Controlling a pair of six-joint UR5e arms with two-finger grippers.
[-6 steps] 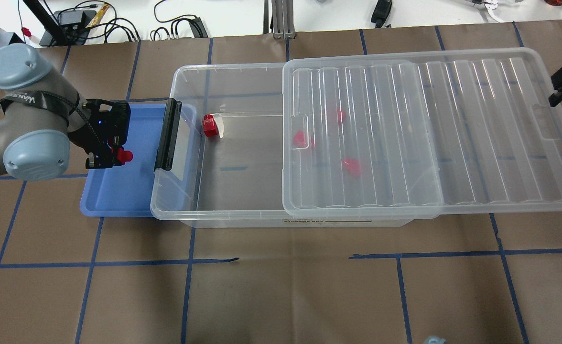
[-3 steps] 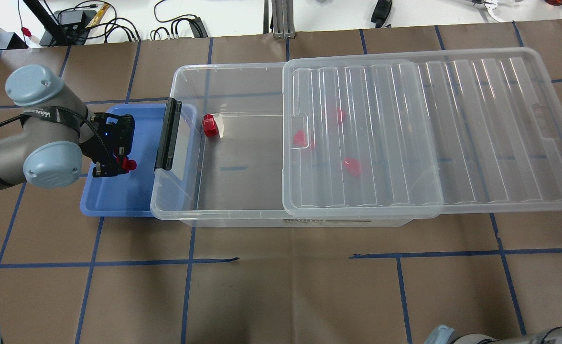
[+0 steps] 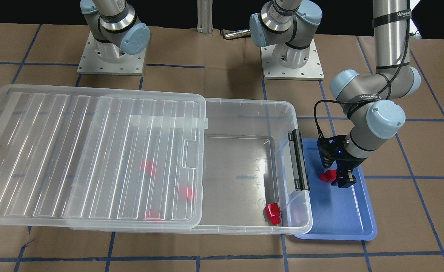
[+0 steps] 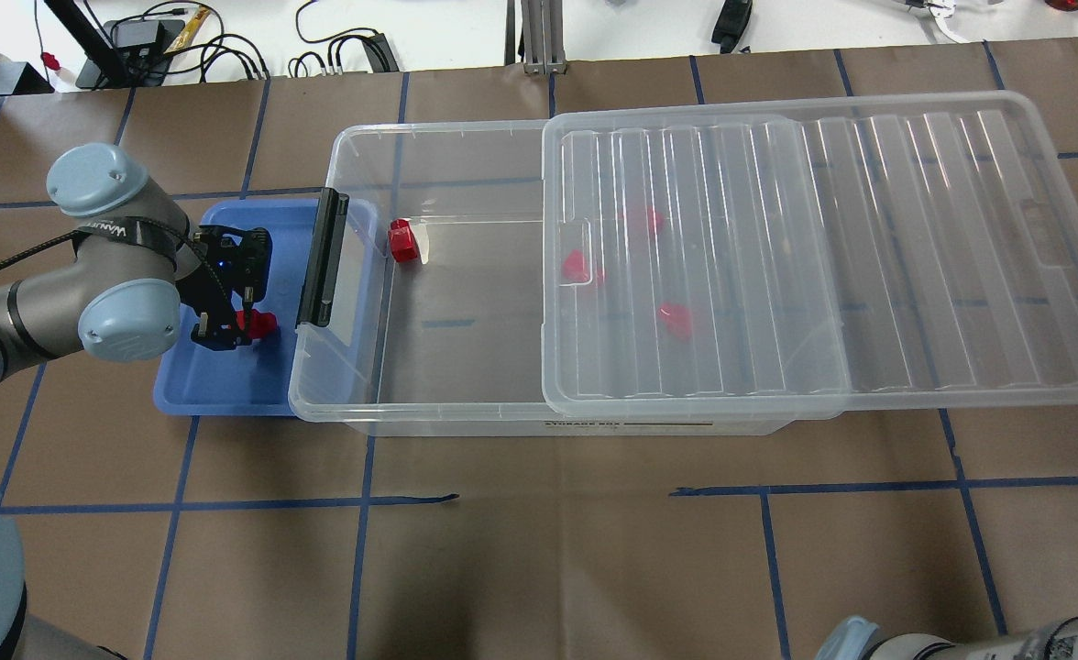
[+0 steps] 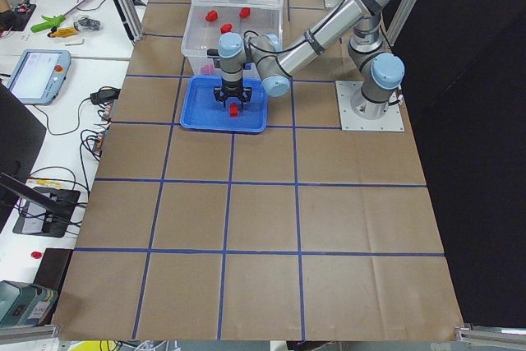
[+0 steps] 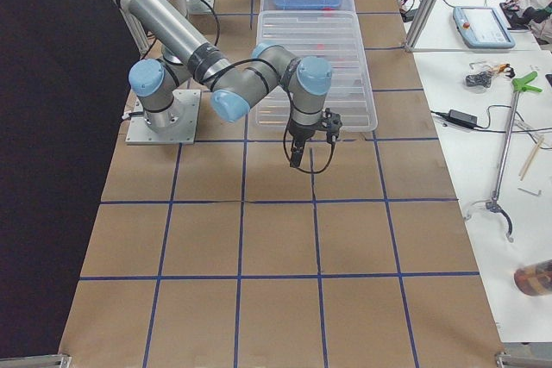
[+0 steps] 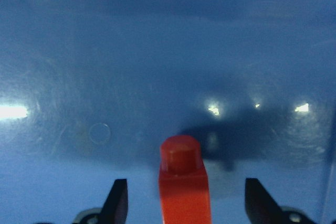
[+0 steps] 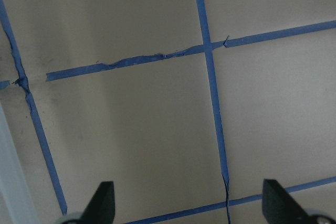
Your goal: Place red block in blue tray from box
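My left gripper is low over the blue tray, next to the box's black latch bar. In the left wrist view its fingers stand wide apart, and a red block sits between them on the tray floor, touching neither. This block also shows in the overhead view and the front view. Another red block lies in the open end of the clear box. Three more blocks show through the lid. My right gripper is open and empty over bare brown paper.
The ribbed lid is slid toward the robot's right, covering most of the box and overhanging its far end. The tray sits against the box's latch side. Blue tape lines cross the brown table paper. Cables and gear lie past the far edge.
My left gripper has come lower and nearer over the tray with the red block. My right gripper has left the overhead view's right edge, and that arm now shows at the bottom right.
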